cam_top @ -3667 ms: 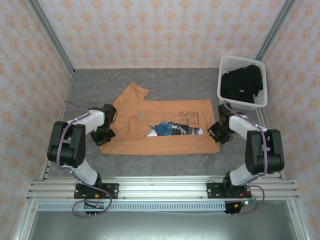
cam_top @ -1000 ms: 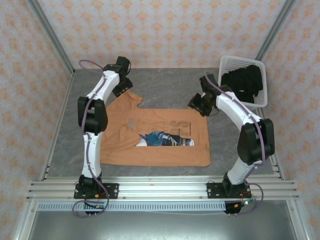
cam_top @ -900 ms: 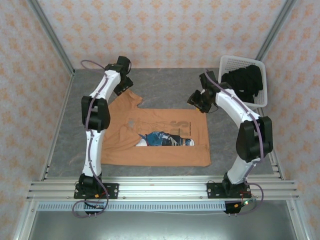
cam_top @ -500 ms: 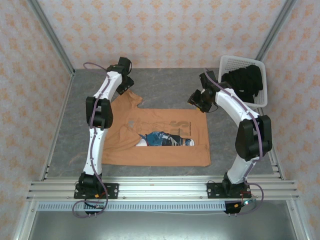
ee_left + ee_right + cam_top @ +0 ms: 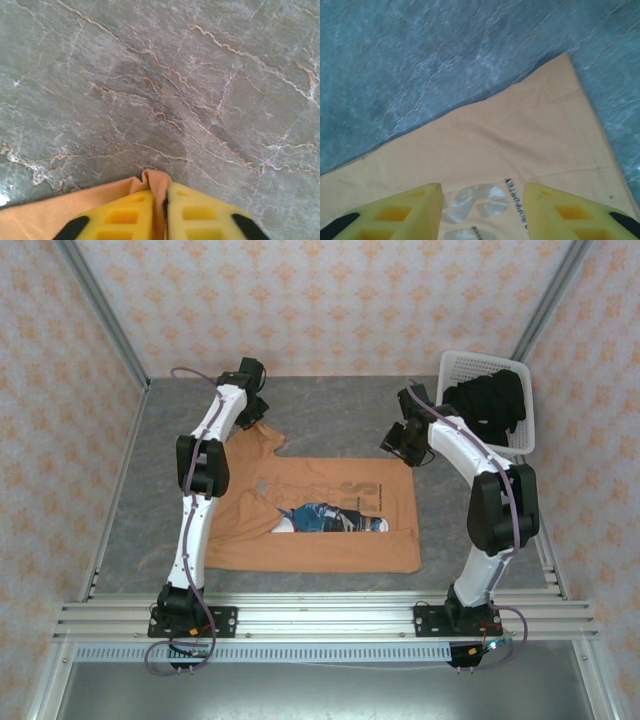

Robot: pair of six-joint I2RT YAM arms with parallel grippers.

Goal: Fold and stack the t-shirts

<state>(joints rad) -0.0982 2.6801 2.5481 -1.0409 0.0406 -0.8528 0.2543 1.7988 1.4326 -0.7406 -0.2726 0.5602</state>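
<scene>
Right arm [image 5: 468,452] reached over a corner of the flat orange-tan t-shirt.

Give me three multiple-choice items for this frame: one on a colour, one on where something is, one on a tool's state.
1. What colour is the flat t-shirt on the table?
A) green
B) orange-tan
C) white

2. Where are the black t-shirts?
A) in the white basket
B) folded beside the flat t-shirt
C) draped over an arm

3. What is the left tool doing?
A) open over bare table
B) shut on the basket rim
C) shut on an edge of the flat t-shirt

Answers:
1. B: the top view shows orange-tan cloth with a printed front.
2. A: the dark pile sits inside the basket at the far right.
3. C: the left wrist view shows orange cloth pinched in the closed tool.
</scene>
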